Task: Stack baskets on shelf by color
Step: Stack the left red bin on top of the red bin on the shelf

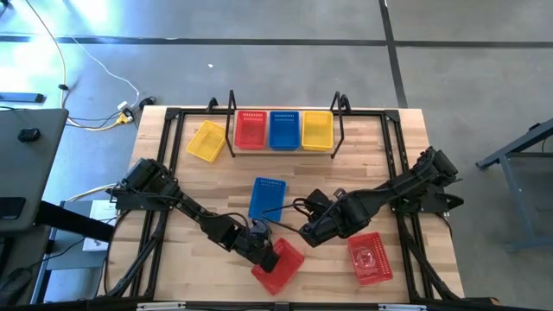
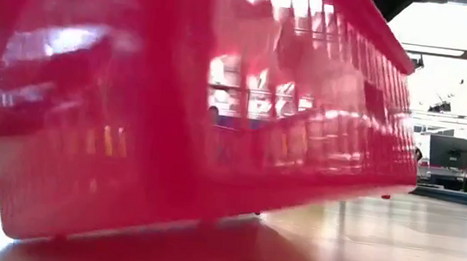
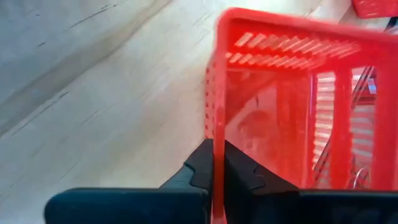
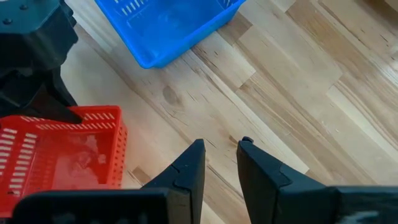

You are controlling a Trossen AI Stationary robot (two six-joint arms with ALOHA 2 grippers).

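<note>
My left gripper (image 1: 264, 249) is shut on a red basket (image 1: 280, 264) near the table's near edge; this basket fills the low view (image 2: 202, 101), tilted. My right gripper (image 4: 221, 149) is open and empty, above bare wood between that basket (image 4: 62, 155) and a blue basket (image 4: 168, 25) lying flat on the table (image 1: 268, 196). A second red basket (image 1: 373, 257) lies near the right arm. The shelf (image 1: 285, 149) at the far side carries one red (image 1: 251, 130), one blue (image 1: 284, 130) and one yellow basket (image 1: 318, 130) side by side. Another yellow basket (image 1: 207, 140) lies left of it. My left gripper pinches an upright side wall of the red basket (image 3: 214, 134), one finger (image 3: 199, 165) outside and one (image 3: 239, 168) inside. The fingers come slanting down from the table's left. The basket sits tilted, one end higher; whether its low end (image 2: 57, 232) touches the table I cannot tell.
Both arms reach in close together near the table's near middle, the right arm's wrist (image 1: 346, 212) just right of the held basket. Black frame rails (image 1: 399, 173) run along the table's sides. Bare wood lies between the blue basket and the shelf.
</note>
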